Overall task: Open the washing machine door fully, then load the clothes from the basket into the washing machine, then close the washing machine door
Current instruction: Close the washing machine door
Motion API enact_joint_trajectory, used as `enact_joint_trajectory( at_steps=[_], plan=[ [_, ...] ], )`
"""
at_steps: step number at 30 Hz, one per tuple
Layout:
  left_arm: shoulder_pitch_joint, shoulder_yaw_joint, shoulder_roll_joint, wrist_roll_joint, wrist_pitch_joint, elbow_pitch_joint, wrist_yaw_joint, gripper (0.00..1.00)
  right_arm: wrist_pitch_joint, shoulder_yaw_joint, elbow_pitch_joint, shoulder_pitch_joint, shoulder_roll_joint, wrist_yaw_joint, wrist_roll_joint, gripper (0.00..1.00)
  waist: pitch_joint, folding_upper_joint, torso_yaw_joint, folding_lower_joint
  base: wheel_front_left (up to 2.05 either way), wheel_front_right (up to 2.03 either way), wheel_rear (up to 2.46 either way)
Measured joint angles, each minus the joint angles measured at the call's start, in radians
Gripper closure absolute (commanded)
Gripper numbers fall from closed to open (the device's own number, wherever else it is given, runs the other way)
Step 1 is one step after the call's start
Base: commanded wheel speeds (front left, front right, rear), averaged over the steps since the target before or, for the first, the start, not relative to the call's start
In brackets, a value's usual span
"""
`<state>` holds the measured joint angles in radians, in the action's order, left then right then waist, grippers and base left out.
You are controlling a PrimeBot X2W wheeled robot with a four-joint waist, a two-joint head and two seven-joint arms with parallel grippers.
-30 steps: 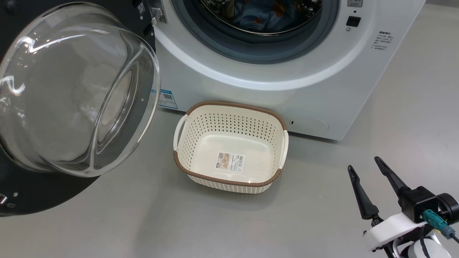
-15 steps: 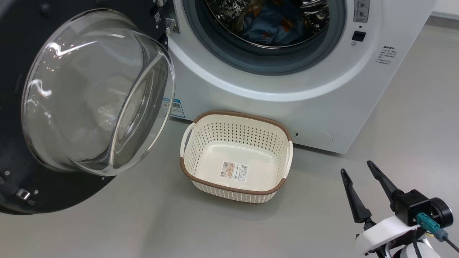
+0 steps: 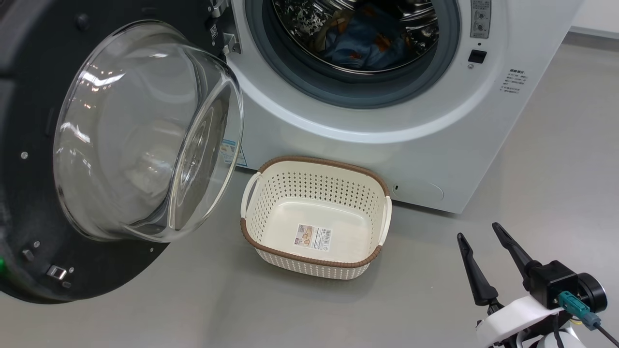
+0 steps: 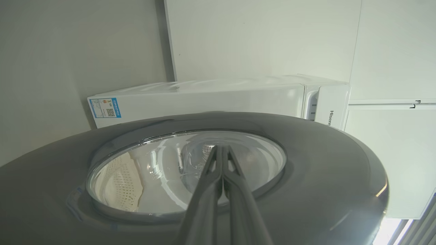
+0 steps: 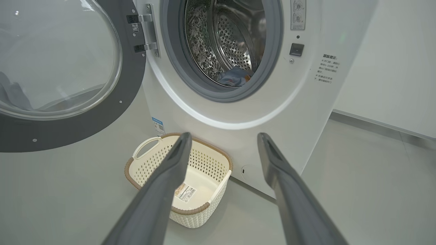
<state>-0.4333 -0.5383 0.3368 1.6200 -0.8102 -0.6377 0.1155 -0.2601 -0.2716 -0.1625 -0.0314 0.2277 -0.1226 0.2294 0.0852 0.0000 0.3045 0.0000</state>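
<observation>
Apparently loaded, clothes (image 3: 360, 41) lay in the drum (image 3: 296, 14) at upper centre, basket (image 3: 309, 261) empty below; left gripper (image 4: 221, 149), clenched, faced the open door (image 3: 29, 121) at left, right gripper (image 3: 478, 231) splayed, a closing push likely next.

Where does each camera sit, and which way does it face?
Head view: on the head, looking forward and down at the washing machine, open door and empty basket; open right claw at lower right.
Left wrist view: looks along the shut left claw at the door's outer face.
Right wrist view: looks along the open right claw toward basket and drum.
Shared: head and right wrist views both show clothes in the drum.
</observation>
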Motion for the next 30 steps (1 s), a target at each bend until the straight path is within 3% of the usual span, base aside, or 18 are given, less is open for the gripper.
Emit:
enact_joint_trajectory(
  at_steps=[9, 17, 30],
  plan=[
    [0.037, 0.027, -0.025, 0.007, -0.044, 0.056, 0.003, 1.00, 0.000, 0.013, 0.000, -0.001, -0.010, 0.000, 0.000, 0.00, -0.008, 0.0000, -0.010, 0.0000, 0.00, 0.00, 0.00],
    [0.049, 0.060, -0.089, 0.012, -0.070, 0.136, 0.004, 1.00, 0.000, 0.023, 0.001, -0.002, -0.021, 0.000, 0.000, 0.00, -0.012, 0.0000, -0.012, 0.0000, 0.00, 0.00, 0.00],
    [0.091, 0.093, -0.148, 0.037, -0.096, 0.263, 0.007, 1.00, 0.000, 0.034, 0.002, -0.005, -0.039, 0.000, 0.000, 0.00, -0.014, 0.0000, -0.012, 0.0000, 0.00, 0.00, 0.00]
  ],
)
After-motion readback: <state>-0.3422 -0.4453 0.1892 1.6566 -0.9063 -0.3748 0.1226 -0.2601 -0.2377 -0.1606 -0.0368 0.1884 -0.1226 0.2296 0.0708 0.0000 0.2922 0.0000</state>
